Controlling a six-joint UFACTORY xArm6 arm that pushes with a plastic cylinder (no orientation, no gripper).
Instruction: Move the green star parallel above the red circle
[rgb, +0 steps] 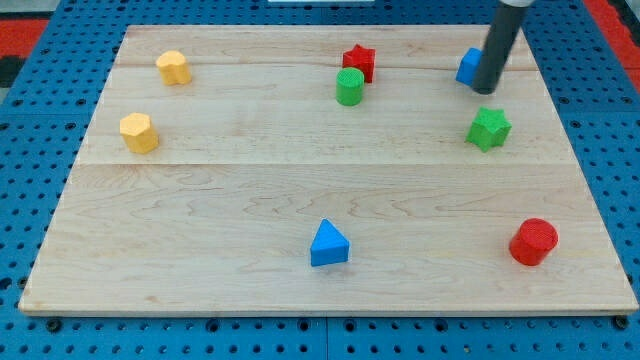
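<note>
The green star (488, 128) lies on the wooden board (250, 190) at the view's right, in the upper half. The red circle (533, 241) stands near the view's bottom right, below the star and a little to its right. My tip (485, 89) is at the view's upper right, just above the green star and apart from it. The rod covers part of a blue block (467, 66) right behind it.
A red star (359, 61) and a green cylinder (349, 87) sit together at the top middle. Two yellow blocks (173, 67) (139, 132) lie at the upper left. A blue triangle (329, 244) lies at the bottom middle.
</note>
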